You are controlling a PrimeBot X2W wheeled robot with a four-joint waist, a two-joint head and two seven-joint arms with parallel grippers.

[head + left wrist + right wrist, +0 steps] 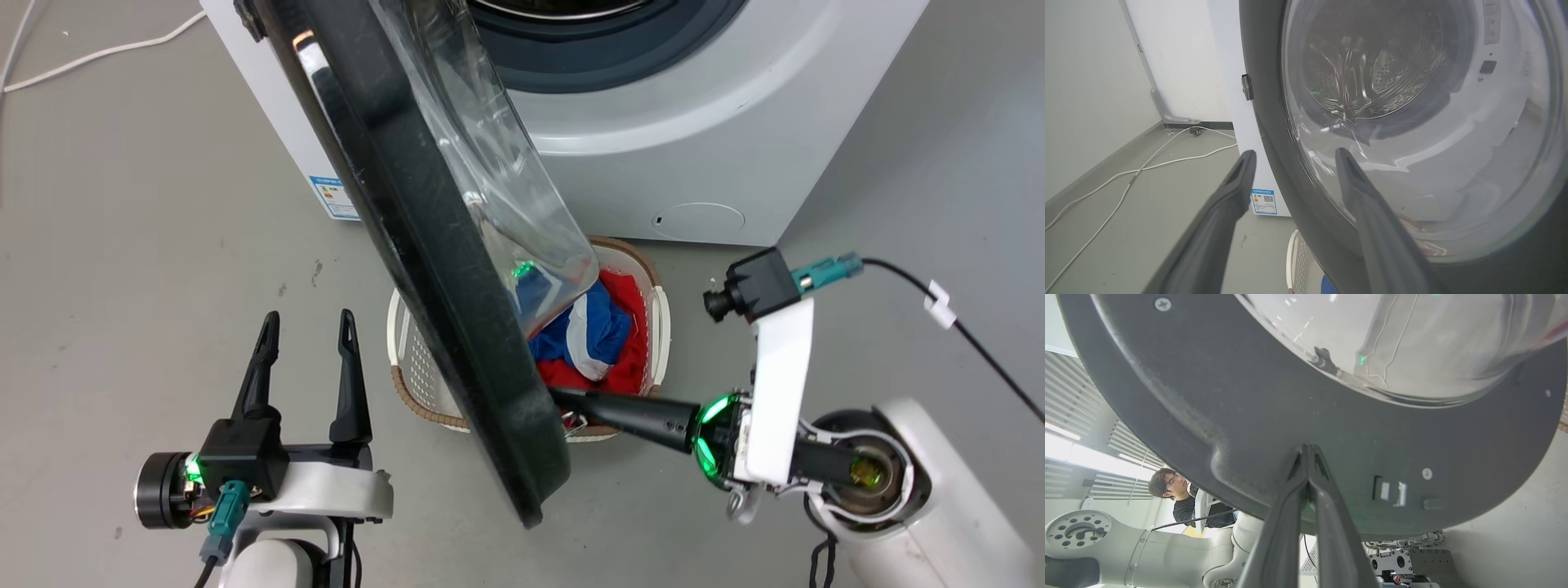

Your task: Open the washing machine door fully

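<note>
Left of the large round glossy black washing machine door (424, 269), swung out from the big white boxy washing machine (694, 139), the left gripper (309, 320) spreads its fingers wide, empty. A small blue label sticker (333, 196) beside the door's left edge has print too small to read. Right of the door, the right gripper (1308, 451) has its fingers pinched together, tips against the door's inner rim.

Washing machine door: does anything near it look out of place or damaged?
Nothing looks damaged. One oddity: a laundry basket of red and blue clothes stands right under the partly open door; whether they touch cannot be told.
</note>
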